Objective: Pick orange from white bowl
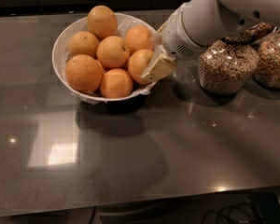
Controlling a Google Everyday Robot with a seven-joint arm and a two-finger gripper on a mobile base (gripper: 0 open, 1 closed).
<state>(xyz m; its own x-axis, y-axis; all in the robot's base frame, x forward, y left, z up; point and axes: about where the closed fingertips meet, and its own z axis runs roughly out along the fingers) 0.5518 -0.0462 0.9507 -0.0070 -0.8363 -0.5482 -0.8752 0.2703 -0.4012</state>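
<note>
The orange (139,64) lies at the 3 o'clock edge of the bowl (59,55), packed among six others. The gripper (157,63) sits right at that orange's 3 o'clock side, over the rim. I cannot tell how wide it stands. Two jars (226,66) stand farther out at 3 o'clock.

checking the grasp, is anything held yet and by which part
Nothing is held yet. The gripper is at the white bowl's right rim beside an orange lying in the bowl.

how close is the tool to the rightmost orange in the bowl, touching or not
Cannot tell. In the camera view the tool overlaps that orange at its right edge, hiding any contact or gap.
</note>
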